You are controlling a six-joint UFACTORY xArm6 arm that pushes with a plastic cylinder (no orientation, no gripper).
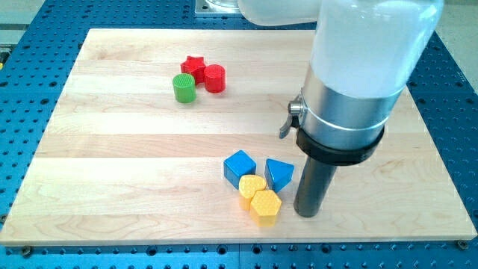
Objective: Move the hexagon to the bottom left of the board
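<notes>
We are down near the view's bottom, right of centre, with our tip resting on the tabletop just beside the yellow hexagon, on its right side, a thin gap showing between the two. That is a sensible spot, we judge: the hexagon has to travel to the board's bottom left, so a push needs to start from its right. The tool is only a straight rod, so there is nothing on it to open or close and it holds nothing; it can only shove. The hexagon sits in a tight cluster: a second yellow block (its shape is hard to make out) touches it on the upper left, a blue cube sits above that, and a blue triangular block lies just above the hexagon, close to our rod. A straight leftward push risks dragging the yellow neighbour along, so aiming slightly downward looks wiser. Well apart, toward the view's top left, a red star, a red cylinder and a green cylinder huddle together, out of the likely path.
</notes>
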